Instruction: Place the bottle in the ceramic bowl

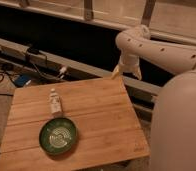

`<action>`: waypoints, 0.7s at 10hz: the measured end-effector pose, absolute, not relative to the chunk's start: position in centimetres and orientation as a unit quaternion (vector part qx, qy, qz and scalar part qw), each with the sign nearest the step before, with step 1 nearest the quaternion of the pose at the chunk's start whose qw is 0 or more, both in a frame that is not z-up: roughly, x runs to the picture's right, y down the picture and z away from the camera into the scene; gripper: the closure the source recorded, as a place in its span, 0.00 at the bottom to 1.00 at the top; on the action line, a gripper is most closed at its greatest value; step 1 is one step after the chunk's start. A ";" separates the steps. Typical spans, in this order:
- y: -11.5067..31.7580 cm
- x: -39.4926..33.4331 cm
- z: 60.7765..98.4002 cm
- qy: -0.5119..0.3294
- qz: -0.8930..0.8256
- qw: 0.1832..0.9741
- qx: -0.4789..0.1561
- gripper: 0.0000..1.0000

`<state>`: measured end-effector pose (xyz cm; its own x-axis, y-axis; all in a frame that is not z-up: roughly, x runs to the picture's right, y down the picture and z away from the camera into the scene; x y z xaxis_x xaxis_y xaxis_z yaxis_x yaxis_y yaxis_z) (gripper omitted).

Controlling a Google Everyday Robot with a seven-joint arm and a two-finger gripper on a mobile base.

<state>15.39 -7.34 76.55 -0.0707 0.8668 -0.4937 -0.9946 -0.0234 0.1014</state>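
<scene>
In the camera view, the gripper (126, 75) is held above the far edge of the wooden surface (101, 120), its jaws parted and empty. The bottle (54, 104) is seen well apart from them, just behind the bowl (57, 136).

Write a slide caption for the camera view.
The bottle rests on the wooden table just beyond the empty ceramic bowl, while the gripper hangs near the table's far right corner.
</scene>
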 end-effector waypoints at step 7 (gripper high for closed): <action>-10.4 0.5 78.2 0.202 0.622 0.735 -0.179 0.20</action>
<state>0.53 -10.35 78.16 0.1437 0.8423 -0.5195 -0.9869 0.1609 -0.0122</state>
